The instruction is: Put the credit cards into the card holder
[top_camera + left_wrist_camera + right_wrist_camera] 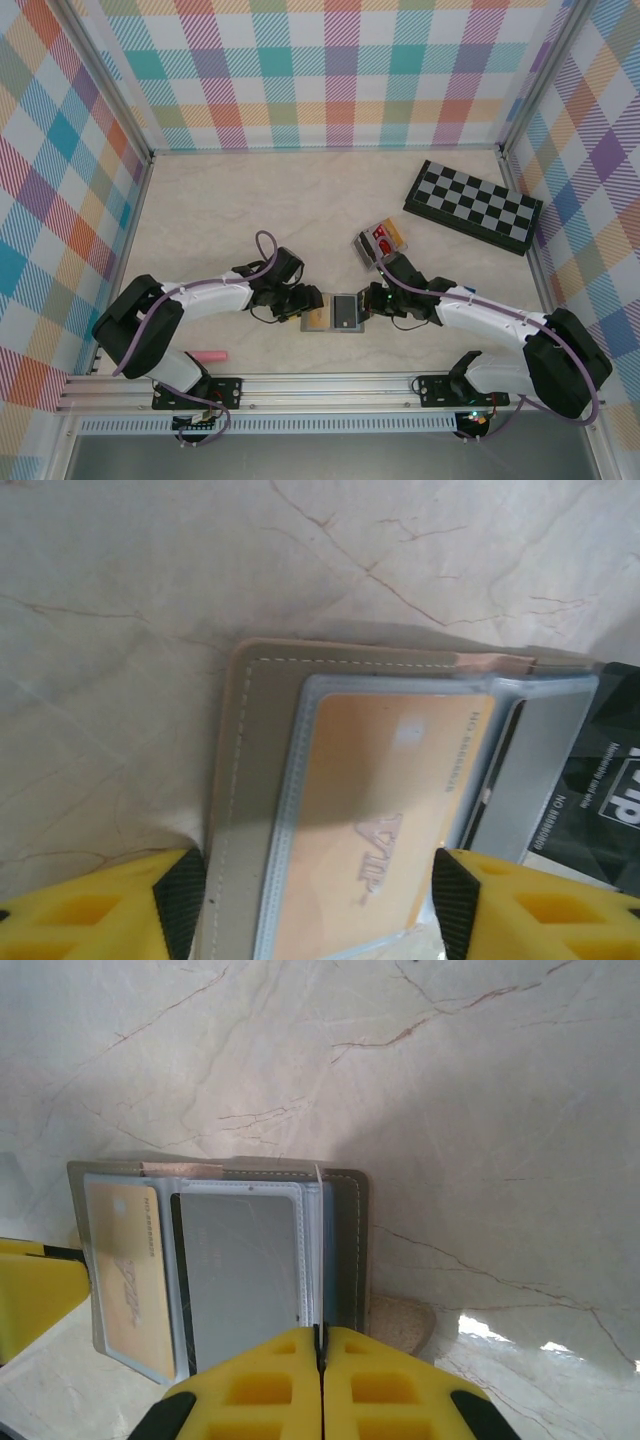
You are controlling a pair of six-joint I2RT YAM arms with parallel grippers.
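Right wrist view cuts off the near edge of the card holder (345, 1250) behind the yellow fingers (250, 1390) of the right gripper (322, 1365); whether the grey face in its middle sleeve is a card or glare on plastic is hard to tell; in the left wrist view a black card (600, 810) with white print runs off the right edge.

The holder lies open and flat on the marbled table (300, 200), near the front edge, between the two grippers; the right gripper's fingers are pressed together on the black card, held on edge over the holder; the left gripper (312, 915) is spread wide, its dark pads (178, 900) on either side of the sleeve that holds the tan card (380, 810), grasping nothing.

The holder is grey with pale stitching, a tan rim and clear plastic sleeves inside.

Behind the right gripper, apart from the holder, a small tray (366, 248) carries a red card (382, 238); a chequered board (473, 205) lies at the far right; a small pink object (210, 356) lies beside the left arm's base.
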